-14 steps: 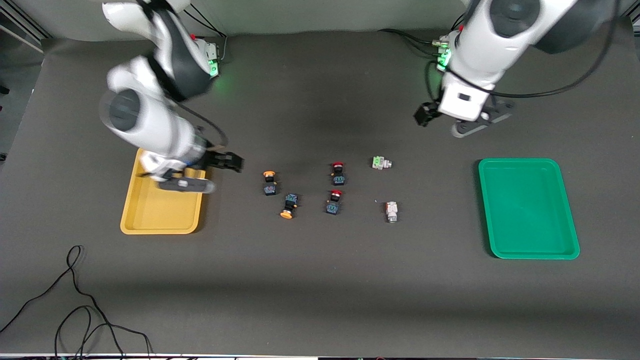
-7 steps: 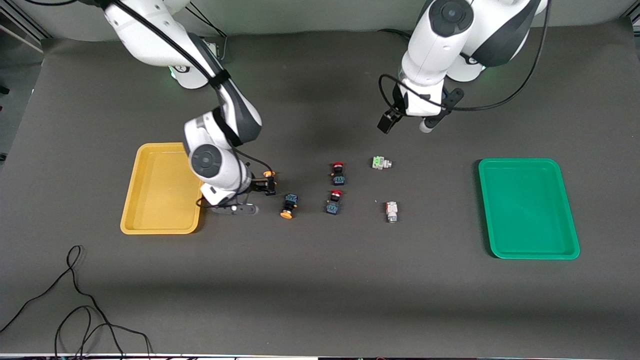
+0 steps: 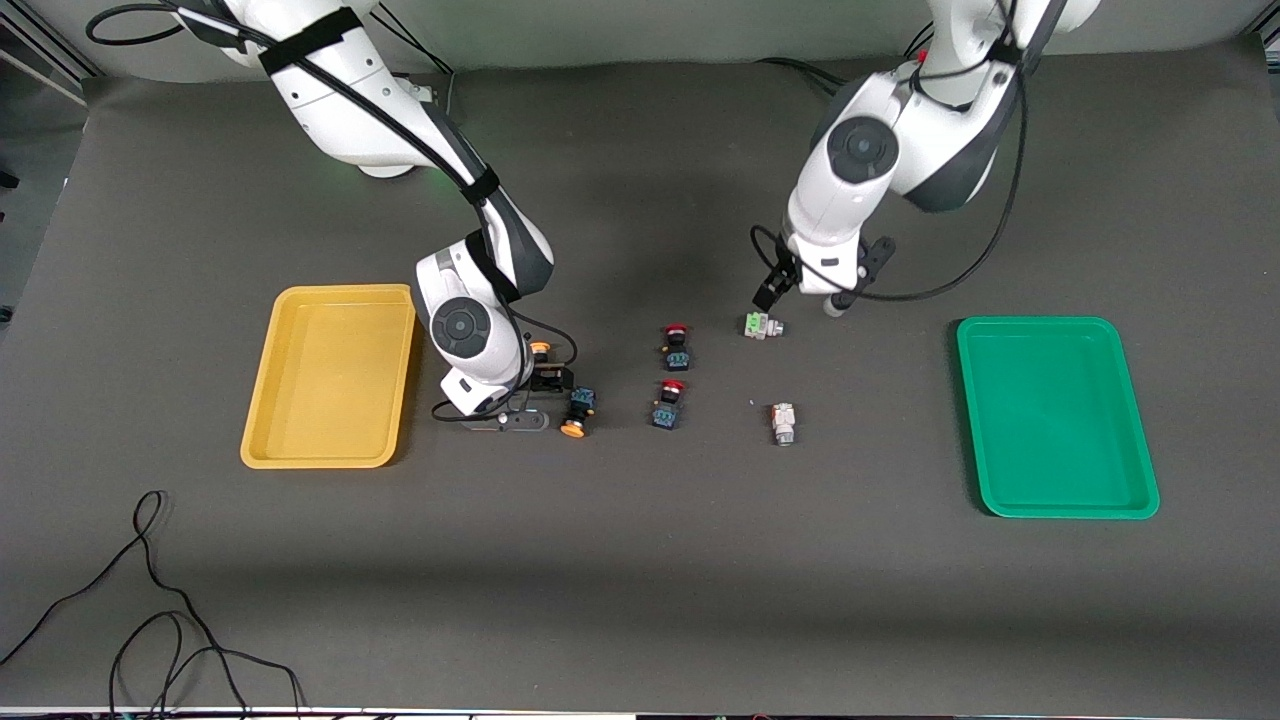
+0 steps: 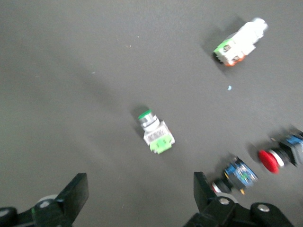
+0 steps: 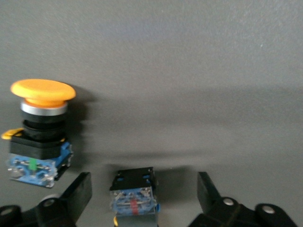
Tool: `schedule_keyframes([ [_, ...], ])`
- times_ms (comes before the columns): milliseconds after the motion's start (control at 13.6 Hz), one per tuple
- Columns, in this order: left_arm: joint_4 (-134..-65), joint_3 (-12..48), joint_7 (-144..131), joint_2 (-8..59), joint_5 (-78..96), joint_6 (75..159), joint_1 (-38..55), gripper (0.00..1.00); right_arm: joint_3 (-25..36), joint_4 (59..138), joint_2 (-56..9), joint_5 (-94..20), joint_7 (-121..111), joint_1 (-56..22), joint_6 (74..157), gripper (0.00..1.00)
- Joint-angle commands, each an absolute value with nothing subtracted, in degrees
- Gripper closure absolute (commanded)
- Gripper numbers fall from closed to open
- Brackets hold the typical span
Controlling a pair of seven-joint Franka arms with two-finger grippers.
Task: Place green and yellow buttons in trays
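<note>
Claws point(image 3: 548, 380) point(image 3: 776, 298) open above dark (matte) table point(image 3: 640, 580).

Red-capped switches point(image 3: 675, 346) lie clear of the green button point(image 3: 762, 325); elsewhere open table point(image 3: 640, 580).

Surface point(image 3: 640, 560): dark grey matt sheet, faintly speckled, no glare. Yellow tray point(image 3: 330, 440) and green tray point(image 3: 1050, 495): smooth moulded plastic, slight sheen on rims. Orange-capped button point(image 5: 41, 125): matt plastic cap, shiny metal collar, black plastic body, translucent blue base. Green button point(image 4: 154, 132): metallic ring, white and green plastic. Arm shells point(image 3: 350, 100): glossy white plastic. Right end effector point(image 5: 142, 198) fingers point(image 5: 78, 194): matt black.
</note>
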State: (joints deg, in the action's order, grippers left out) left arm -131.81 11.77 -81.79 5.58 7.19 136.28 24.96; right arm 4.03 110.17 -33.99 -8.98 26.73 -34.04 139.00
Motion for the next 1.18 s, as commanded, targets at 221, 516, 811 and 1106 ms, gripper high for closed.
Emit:
schedule_keyframes([
  [221,-132.81,11.34,-83.23,16.77,6.42,149.31,25.58,0.01,4.57,118.20,-31.65,-9.32,22.59,-34.81,145.89,0.81],
  [516,-132.19,11.34,-83.15,20.47,6.33,152.75,25.93,0.01,5.18,119.88,-26.56,-9.32,22.59,-34.11,143.63,1.00],
  [811,-130.87,11.34,-83.06,22.23,6.33,153.11,25.93,0.02,5.98,118.92,-16.81,-9.40,14.80,-27.53,127.40,1.00],
  [1106,-129.73,11.34,-82.97,22.50,6.07,152.23,26.10,0.65,13.77,119.53,-12.13,-8.79,1.10,-25.40,119.36,1.00],
])
